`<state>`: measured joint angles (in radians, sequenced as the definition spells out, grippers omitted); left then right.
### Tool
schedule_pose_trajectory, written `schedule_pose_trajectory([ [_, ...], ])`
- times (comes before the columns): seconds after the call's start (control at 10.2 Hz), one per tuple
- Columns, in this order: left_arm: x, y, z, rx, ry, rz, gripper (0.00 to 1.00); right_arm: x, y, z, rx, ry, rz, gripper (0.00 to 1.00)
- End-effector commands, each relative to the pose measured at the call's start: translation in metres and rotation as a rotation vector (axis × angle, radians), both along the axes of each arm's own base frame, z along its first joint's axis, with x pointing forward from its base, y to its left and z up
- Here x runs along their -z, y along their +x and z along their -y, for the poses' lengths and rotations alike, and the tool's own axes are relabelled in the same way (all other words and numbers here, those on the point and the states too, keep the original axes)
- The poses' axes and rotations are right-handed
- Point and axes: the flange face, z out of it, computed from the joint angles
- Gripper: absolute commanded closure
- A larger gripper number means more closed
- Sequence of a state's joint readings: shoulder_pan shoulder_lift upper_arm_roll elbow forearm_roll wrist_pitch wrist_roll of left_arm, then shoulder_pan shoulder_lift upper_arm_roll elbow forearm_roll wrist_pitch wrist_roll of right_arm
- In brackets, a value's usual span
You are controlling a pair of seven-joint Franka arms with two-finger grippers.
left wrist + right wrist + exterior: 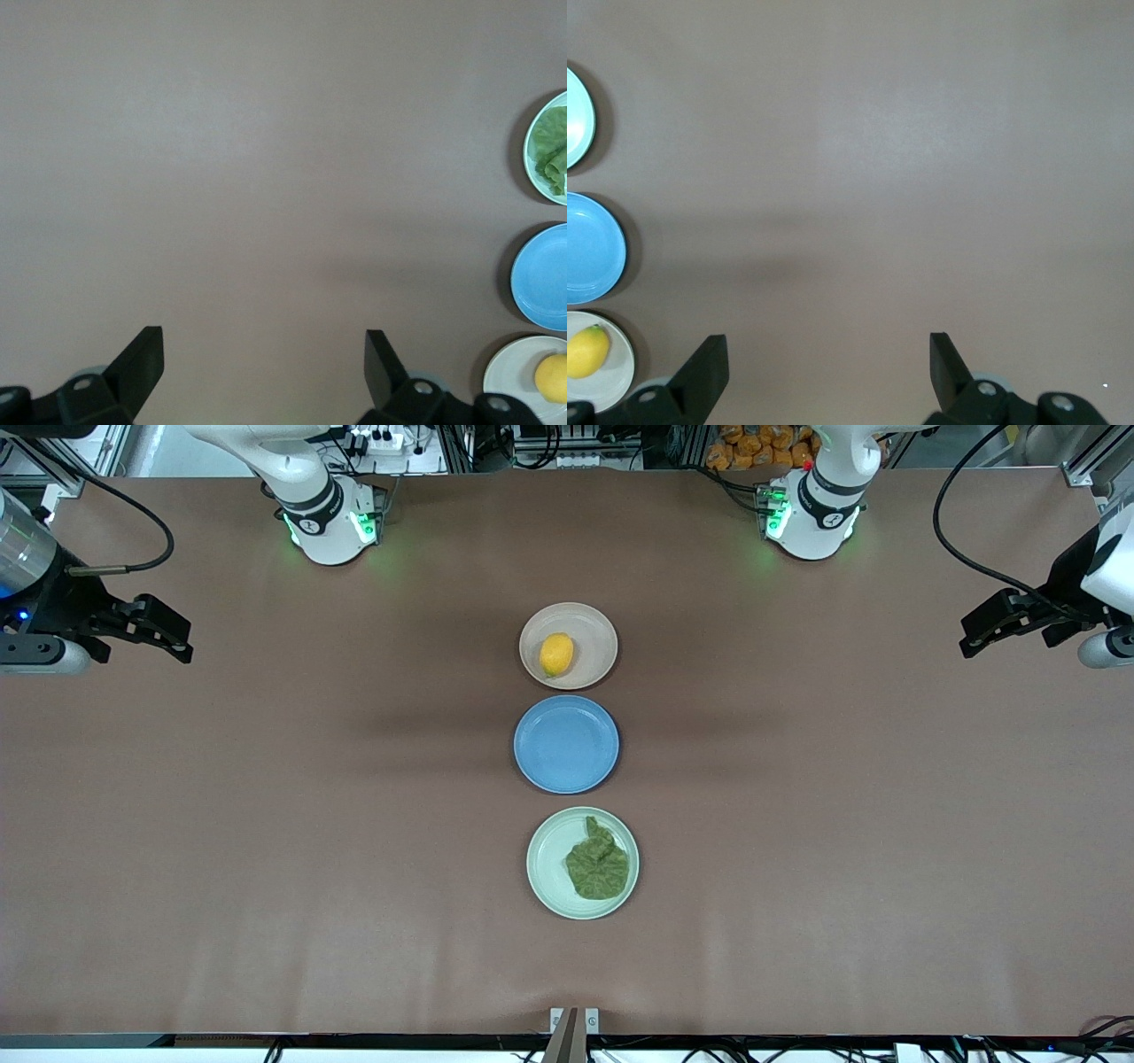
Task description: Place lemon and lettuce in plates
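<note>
Your lemon (pixel 555 654) sits in the beige plate (pixel 595 627) and the lettuce (pixel 598 862) in the mint plate (pixel 542 864), mid-table. Left gripper (pixel 973 640) and right gripper (pixel 180 645) wait over the table's end edges, fingers spread apart.

Lemon (pixel 555 654) in farthest plate (pixel 595 622), lettuce (pixel 598 864) in nearest plate (pixel 547 856), third plate (pixel 567 744) between them.

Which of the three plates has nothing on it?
The blue plate, the middle one in the row. The beige plate holds the lemon; the mint plate holds the lettuce.
</note>
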<state>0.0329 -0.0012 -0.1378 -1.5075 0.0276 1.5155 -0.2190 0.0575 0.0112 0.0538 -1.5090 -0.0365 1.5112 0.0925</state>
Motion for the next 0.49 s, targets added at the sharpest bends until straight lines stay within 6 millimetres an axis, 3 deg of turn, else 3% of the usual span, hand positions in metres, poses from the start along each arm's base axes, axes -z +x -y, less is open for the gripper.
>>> schedule_pose_trajectory([
  [0.0,-0.0037,0.0020,0.0027,0.027,-0.021,0.007,0.00,-0.0023,-0.0004,0.0059,-0.116,-0.018,0.008,0.00],
  [0.39,-0.0055,0.0025,0.0019,0.025,-0.022,0.014,0.00,-0.0027,0.0000,0.0048,-0.122,-0.016,0.013,0.00],
])
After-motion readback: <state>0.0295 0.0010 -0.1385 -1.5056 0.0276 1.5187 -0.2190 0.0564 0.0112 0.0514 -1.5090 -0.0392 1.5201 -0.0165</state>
